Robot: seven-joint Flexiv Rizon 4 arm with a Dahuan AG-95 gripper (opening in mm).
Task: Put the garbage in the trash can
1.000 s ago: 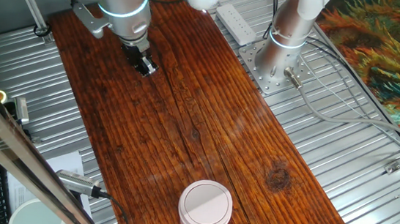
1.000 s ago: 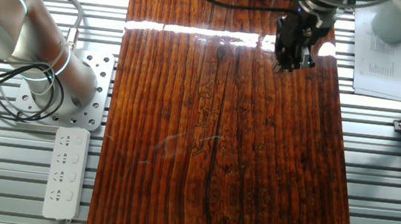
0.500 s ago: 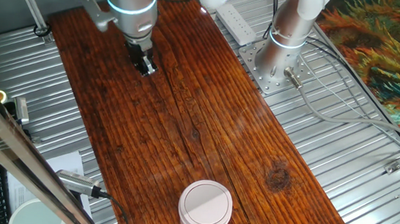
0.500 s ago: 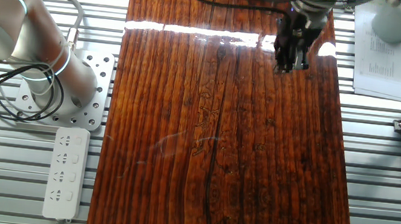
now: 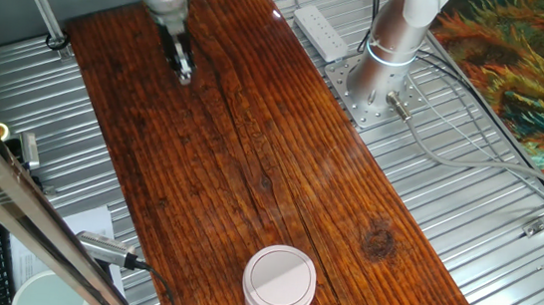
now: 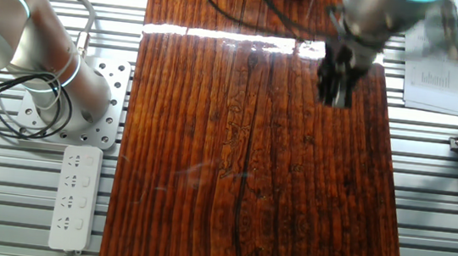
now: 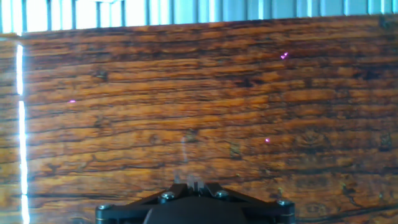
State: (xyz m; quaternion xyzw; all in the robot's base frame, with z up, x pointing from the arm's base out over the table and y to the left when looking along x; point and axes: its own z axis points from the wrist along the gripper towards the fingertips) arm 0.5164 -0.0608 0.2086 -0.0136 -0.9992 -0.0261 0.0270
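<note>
Cup point(image 5: 43, 293): white rim at the bottom left corner of one fixed view, off the board, on the metal table.
Gripper point(image 5: 182, 67): over the far left part of the board point(image 5: 251, 161) in one fixed view, fingers pointing down, tips well above the wood. In the other fixed view the gripper point(image 6: 333, 95) hangs near the board's right edge. Fingers look close together in both views and in the hand view point(image 7: 188, 185); whether they pinch anything I cannot tell.
Garbage: not made out in any view; hidden, or too small to tell.
Can point(image 5: 279, 285): round, pale, flat white lid in a ring, upright at the near end of the board, well apart from the gripper.
Power strip point(image 5: 321, 31): white, on the metal table just past the board's long edge, beside the arm base point(image 5: 386, 58).
Papers point(image 6: 439, 78): right of the board in the other fixed view.
</note>
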